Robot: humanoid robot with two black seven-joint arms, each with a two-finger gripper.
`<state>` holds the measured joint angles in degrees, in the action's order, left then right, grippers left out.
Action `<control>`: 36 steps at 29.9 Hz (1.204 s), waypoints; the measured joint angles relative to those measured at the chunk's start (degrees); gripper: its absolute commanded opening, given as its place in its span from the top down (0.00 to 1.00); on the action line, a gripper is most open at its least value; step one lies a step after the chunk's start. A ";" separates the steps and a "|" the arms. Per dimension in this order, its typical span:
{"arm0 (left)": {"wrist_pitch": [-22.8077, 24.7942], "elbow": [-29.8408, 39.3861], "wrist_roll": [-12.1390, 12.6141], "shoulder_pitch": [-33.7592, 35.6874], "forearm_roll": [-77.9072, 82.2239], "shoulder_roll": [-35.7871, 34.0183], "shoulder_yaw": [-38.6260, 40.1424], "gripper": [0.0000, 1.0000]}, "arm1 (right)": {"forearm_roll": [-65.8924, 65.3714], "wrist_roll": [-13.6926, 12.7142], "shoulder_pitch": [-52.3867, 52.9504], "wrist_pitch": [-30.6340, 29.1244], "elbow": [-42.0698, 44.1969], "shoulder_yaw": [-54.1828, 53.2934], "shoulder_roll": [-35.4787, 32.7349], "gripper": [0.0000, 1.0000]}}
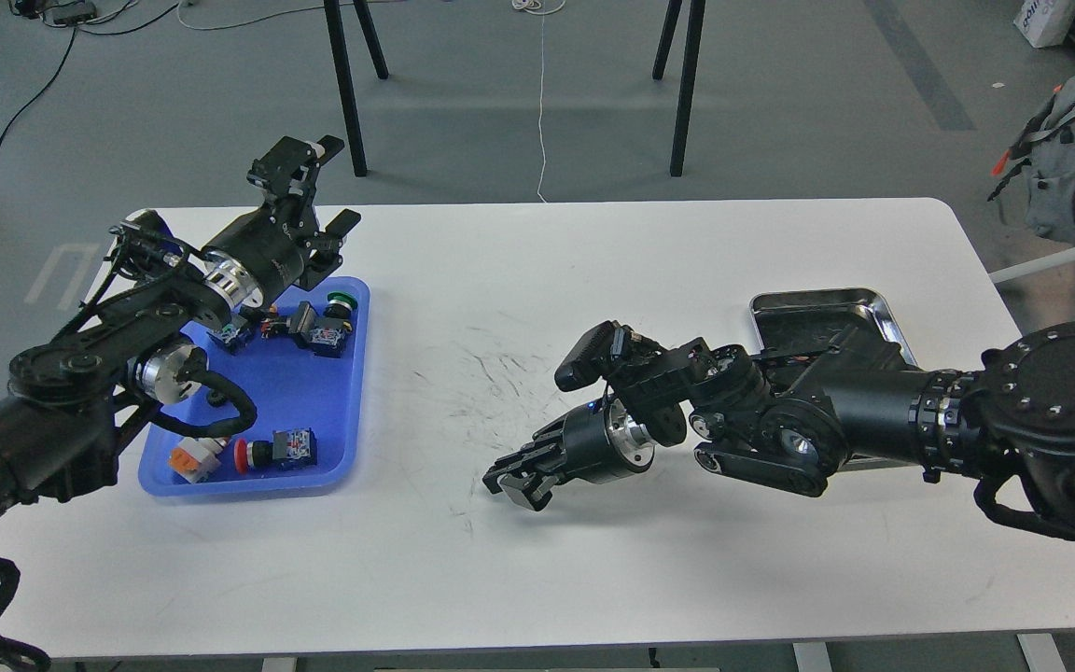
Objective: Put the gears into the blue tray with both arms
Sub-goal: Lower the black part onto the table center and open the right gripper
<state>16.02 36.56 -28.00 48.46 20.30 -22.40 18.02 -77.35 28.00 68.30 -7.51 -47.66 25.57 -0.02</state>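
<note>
The blue tray [300, 397] lies at the table's left, holding several coloured push-button switches. A tiny black piece that looks like a gear [216, 399] rests in it near my left forearm. My left gripper [332, 245] hovers over the tray's far edge, pointing up and right, with its fingers apart and nothing between them. My right gripper [511, 483] hangs low over the table's middle, pointing left toward the tray, fingers close together. Whether a gear sits between them cannot be made out.
A shiny silver metal tray [878, 313] sits at the right, mostly covered by my right arm. The white table [537, 579] shows dark scuff marks in its centre. Black stand legs [687, 84] stand on the floor behind it.
</note>
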 measured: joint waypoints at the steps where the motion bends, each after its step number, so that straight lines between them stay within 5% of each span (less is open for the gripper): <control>1: 0.02 0.00 0.00 -0.01 0.00 -0.01 0.00 0.00 | 0.00 0.00 0.00 0.02 0.19 0.00 0.01 0.88; 11: 0.05 0.00 0.00 -0.16 0.07 -0.01 0.00 0.00 | 0.69 0.00 0.00 0.04 0.40 -0.15 0.02 0.78; 17: -0.02 0.00 0.00 -0.21 0.09 -0.01 0.00 0.00 | 0.96 0.00 -0.18 0.12 0.37 -0.47 0.02 0.54; 25: -0.05 0.00 0.00 -0.30 0.09 -0.01 0.00 0.00 | 1.05 0.00 -0.42 0.29 0.50 -0.93 0.02 0.45; 32: -0.06 0.00 0.00 -0.39 0.09 0.07 0.00 0.00 | 1.38 0.00 -0.49 0.67 0.79 -1.74 0.02 0.07; 36: -0.05 0.01 0.00 -0.46 0.09 0.08 0.00 0.00 | 3.11 0.00 -0.63 1.46 2.84 -5.10 0.02 0.04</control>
<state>15.97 36.56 -28.00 48.00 20.39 -22.32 18.02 -74.23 28.00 67.67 -6.05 -44.82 20.47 0.00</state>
